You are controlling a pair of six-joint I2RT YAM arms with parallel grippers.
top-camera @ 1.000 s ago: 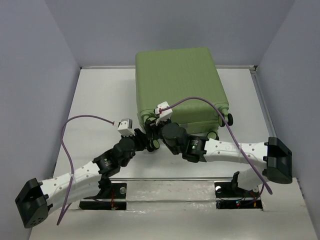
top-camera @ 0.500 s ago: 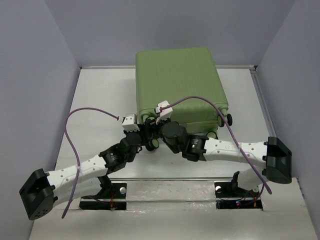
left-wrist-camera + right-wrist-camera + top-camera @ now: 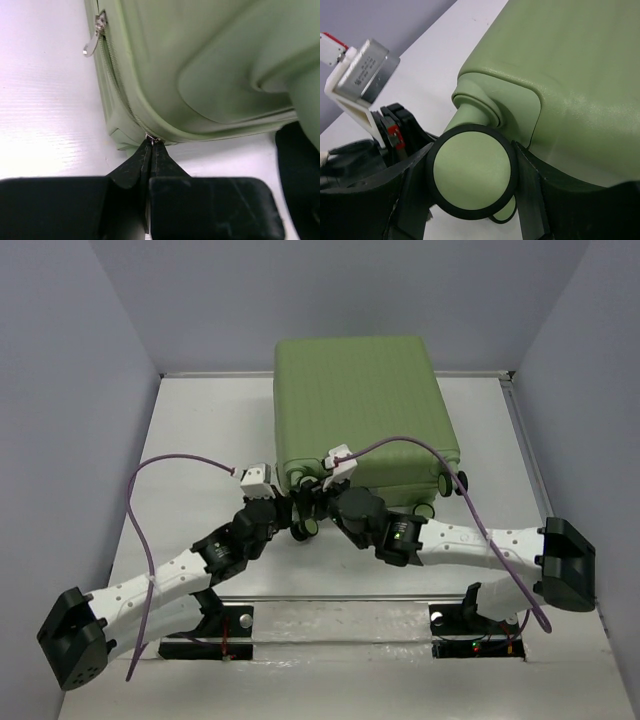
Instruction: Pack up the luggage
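- White table (image 3: 200, 430), grey walls (image 3: 90, 390); the luggage (image 3: 360, 410) lies closed at the far middle — wheels toward the arms;
- left gripper (image 3: 151, 146) pinched tight on a zipper pull (image 3: 153, 139) at the near-left corner;
- right gripper (image 3: 472, 155) clamps a green wheel (image 3: 472, 175) between its fingers.

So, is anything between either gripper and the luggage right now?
Nothing visible does. The left gripper is pinched shut on a small zipper tab at the corner seam of the luggage. The right gripper clamps a wheel directly.
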